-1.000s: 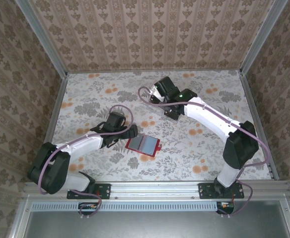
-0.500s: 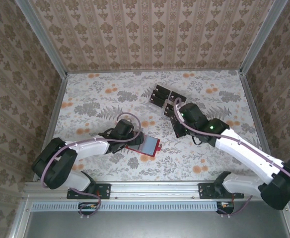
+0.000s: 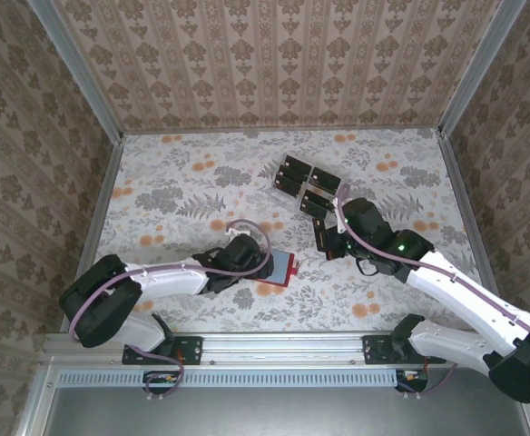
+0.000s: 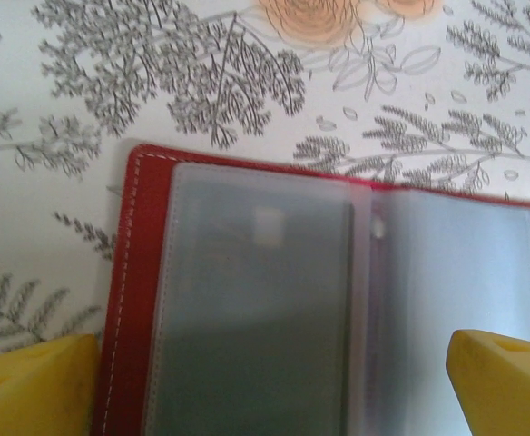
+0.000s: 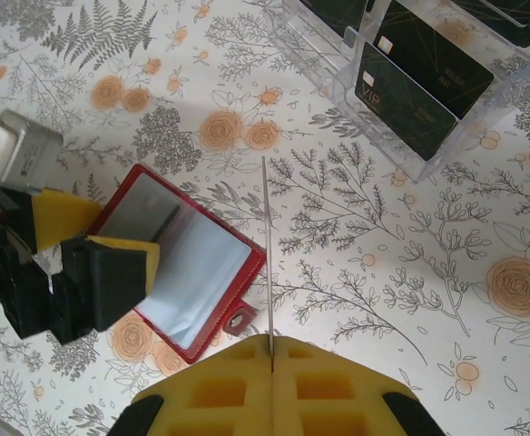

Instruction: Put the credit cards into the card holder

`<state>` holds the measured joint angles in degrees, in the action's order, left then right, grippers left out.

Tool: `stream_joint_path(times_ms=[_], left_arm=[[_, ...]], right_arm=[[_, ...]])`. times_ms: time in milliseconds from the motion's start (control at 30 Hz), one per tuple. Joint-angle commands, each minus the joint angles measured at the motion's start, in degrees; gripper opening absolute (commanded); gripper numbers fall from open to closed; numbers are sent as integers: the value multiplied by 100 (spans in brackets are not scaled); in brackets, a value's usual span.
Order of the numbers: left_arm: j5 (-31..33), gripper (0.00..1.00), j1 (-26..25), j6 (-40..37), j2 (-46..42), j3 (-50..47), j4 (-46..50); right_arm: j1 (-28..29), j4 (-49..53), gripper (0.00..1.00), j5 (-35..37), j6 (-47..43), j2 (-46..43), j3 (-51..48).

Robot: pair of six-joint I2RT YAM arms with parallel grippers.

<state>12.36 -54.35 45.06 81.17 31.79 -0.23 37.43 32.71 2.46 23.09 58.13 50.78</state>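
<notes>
Right gripper (image 5: 270,350) has swung from the tray (image 5: 342,82) toward the card holder (image 5: 201,263).
It pinches one credit card (image 5: 267,236) edge-on for slotting; left gripper (image 4: 274,386), spread wide, straddles the open card holder beneath it, apparently steadying.

The left arm (image 3: 161,277) and the right arm (image 3: 460,289) have smooth white shells between bulky black joints. A lilac cable (image 3: 247,226) loops along each. Their black bases (image 3: 181,347) are bolted to a silver rail (image 3: 283,345). A small green light (image 3: 398,246) glows on the right arm. The left claw (image 4: 269,391) and the right claw (image 5: 270,363) carry yellow foam pads, the right claw's with square recesses.
</notes>
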Motion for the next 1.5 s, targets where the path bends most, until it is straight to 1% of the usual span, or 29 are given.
stream_joint_path(times_ms=[0,167,267,333,400,533,667,767,933,1100,1267,1467], left_arm=[[275,100,-219,398,-273,-137,186],[352,100,-508,526,-596,-156,386],[476,100,-559,604,-901,-231,524],[661,100,-551,611,-1140,-237,737],[849,100,-468,582,-1312,-155,1142],[874,100,-67,144,-1352,99,1864],[703,100,253,-390,-1166,229,2097],[628,100,324,-638,-1006,239,1988],[466,100,330,-882,-664,240,1646],[434,100,325,-943,-461,187,1417],[527,100,333,-949,-341,174,1400],[731,100,328,-608,-294,53,1549]], right_arm=[[19,-20,0,-143,150,-135,-76],[19,-64,0,-245,232,-126,-86],[19,-174,0,-420,355,-130,-179],[19,-494,0,-613,507,-117,-296],[18,-853,0,-861,734,-100,-480],[49,-1917,0,-1301,1318,-90,-1052],[132,-3218,0,-1424,1935,-69,-1708],[218,-4121,0,-1338,2298,45,-2127],[382,-5032,0,-1084,2590,464,-2437],[539,-5399,0,-992,2637,1005,-2356],[627,-5749,0,-940,2687,1468,-2358],[706,-6117,0,-965,2755,1946,-2393]])
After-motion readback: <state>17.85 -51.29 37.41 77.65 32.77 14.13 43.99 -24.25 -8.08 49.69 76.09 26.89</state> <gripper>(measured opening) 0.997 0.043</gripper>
